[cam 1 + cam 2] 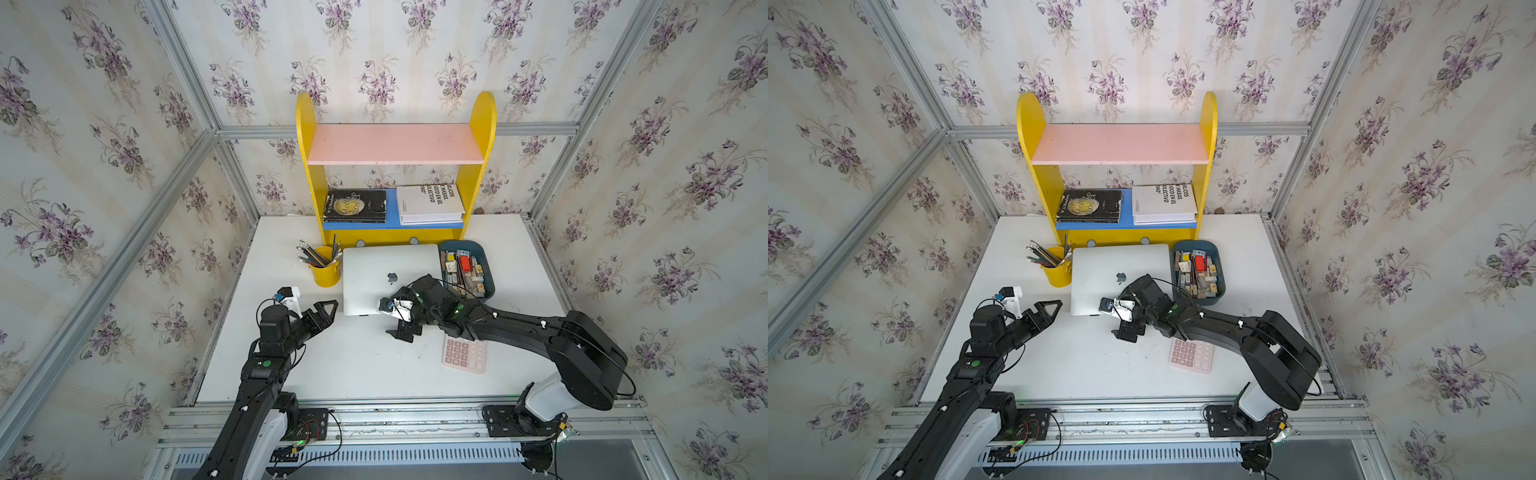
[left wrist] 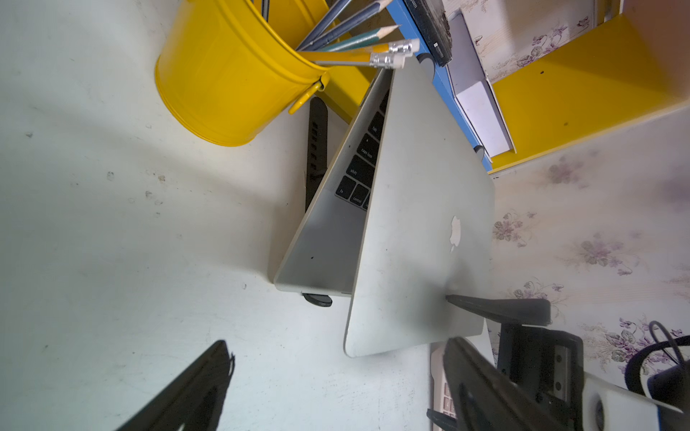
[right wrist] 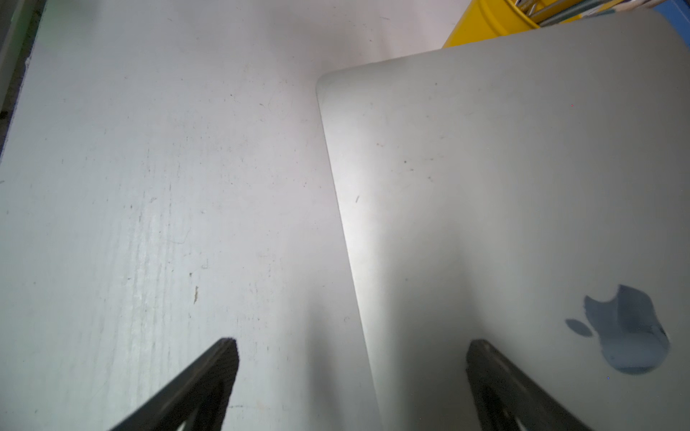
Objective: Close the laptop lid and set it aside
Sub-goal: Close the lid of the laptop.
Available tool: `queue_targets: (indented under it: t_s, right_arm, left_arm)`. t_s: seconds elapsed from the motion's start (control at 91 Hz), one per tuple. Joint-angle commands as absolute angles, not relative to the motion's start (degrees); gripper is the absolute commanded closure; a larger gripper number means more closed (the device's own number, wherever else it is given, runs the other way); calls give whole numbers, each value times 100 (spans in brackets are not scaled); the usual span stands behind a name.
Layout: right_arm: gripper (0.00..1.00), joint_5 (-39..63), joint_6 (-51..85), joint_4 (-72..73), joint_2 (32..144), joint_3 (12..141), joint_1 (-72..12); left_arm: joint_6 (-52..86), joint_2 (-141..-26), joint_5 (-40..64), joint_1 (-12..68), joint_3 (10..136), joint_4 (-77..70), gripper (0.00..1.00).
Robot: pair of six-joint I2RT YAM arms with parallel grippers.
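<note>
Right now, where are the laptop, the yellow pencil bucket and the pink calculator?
laptop (image 1: 374,270): in a top view, on its silver top.
yellow pencil bucket (image 1: 326,276): in a top view, on its side.
pink calculator (image 1: 465,357): in a top view, on its keys.

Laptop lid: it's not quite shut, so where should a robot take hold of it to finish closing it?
Its free front edge, farthest from the hinge, approached from above. The laptop lid is a thin flat panel tilted ajar over the keyboard, so pressing down on its outer face likely suits better than pinching. The right gripper, jaws open, seems to rest one finger there.
</note>
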State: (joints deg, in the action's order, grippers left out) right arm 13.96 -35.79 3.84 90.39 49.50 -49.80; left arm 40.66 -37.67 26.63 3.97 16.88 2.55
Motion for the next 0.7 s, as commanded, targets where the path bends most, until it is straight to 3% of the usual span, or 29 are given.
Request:
queue_targets:
  t_s: [0.0,0.692]
  right_arm:
    - [0,1370,-3466,485,9138,4931,-4975]
    - [0,1310,-3302,982,9811,5019,-4888]
  left_arm:
    - [4049,-3779,2686,387,1679,59,8]
    - [4063,-3948,2762,387,1656,-97,8]
